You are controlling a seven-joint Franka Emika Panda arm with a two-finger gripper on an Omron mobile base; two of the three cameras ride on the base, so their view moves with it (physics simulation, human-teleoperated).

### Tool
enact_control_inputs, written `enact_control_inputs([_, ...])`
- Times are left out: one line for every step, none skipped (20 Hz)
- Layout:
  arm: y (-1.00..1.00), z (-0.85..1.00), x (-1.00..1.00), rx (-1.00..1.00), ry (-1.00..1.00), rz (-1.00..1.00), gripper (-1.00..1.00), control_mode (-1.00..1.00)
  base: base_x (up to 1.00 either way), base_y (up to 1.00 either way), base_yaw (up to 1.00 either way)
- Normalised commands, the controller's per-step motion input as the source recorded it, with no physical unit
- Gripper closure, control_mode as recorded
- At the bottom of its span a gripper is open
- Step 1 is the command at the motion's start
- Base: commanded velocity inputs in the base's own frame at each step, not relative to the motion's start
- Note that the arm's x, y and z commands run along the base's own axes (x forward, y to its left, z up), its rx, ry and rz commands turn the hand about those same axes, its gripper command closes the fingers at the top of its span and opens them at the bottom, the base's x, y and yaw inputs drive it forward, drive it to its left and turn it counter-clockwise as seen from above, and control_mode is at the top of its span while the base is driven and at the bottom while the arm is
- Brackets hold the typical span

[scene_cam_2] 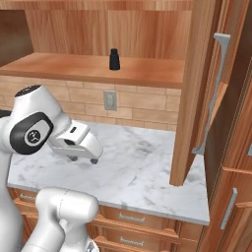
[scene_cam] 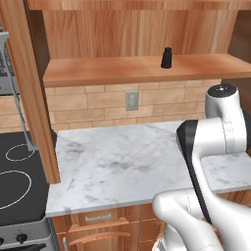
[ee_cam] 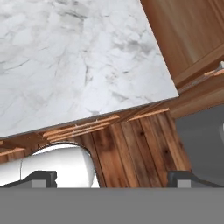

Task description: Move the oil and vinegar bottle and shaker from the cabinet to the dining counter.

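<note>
Small black shaker (scene_cam_2: 114, 59) alone on reddish-brown wooden cabinet shelf (scene_cam_2: 74, 66). Gripper (scene_cam_2: 83, 159) below shelf, wide open, empty. Next: reach up, grab shaker.

black shaker (scene_cam: 166, 58) upright, cabinet (scene_cam: 122, 71) shelf

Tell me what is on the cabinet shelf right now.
One small black shaker stands upright on the plank shelf. Nothing else shows there; the open door hides the shelf's far right end in the right base view.
</note>
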Motion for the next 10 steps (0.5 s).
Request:
enact_control_inputs([0.04, 0.22, -0.13, -0.02, -0.25, 0.00, -1.00, -1.00, 0.00, 0.00, 0.00])
enact_control_inputs([0.03, 0.25, -0.14, -0.02, -0.29, 0.01, -1.00, -1.00, 0.00, 0.00, 0.00])
enact_control_inputs([0.05, 0.28, -0.10, -0.04, -0.32, 0.00, -1.00, -1.00, 0.00, 0.00, 0.00])
enact_control_inputs([0.09, 0.31, -0.05, -0.04, -0.30, 0.00, -1.00, -1.00, 0.00, 0.00, 0.00])
enact_control_inputs([0.07, 0.35, -0.04, -0.04, -0.28, 0.00, -1.00, -1.00, 0.00, 0.00, 0.00])
enact_control_inputs([0.05, 0.39, -0.02, -0.02, -0.26, 0.00, -1.00, -1.00, 0.00, 0.00, 0.00])
enact_control_inputs([0.06, 0.41, -0.03, 0.00, -0.26, 0.00, -1.00, -1.00, 0.00, 0.00, 0.00])
enact_control_inputs([0.06, 0.43, -0.05, 0.00, -0.25, 0.00, -1.00, -1.00, 0.00, 0.00, 0.00])
enact_control_inputs([0.06, 0.45, 0.00, 0.00, -0.21, 0.00, -1.00, -1.00, 0.00, 0.00, 0.00])
enact_control_inputs([0.07, 0.46, 0.00, 0.01, -0.15, 0.00, -1.00, -1.00, 0.00, 0.00, 0.00])
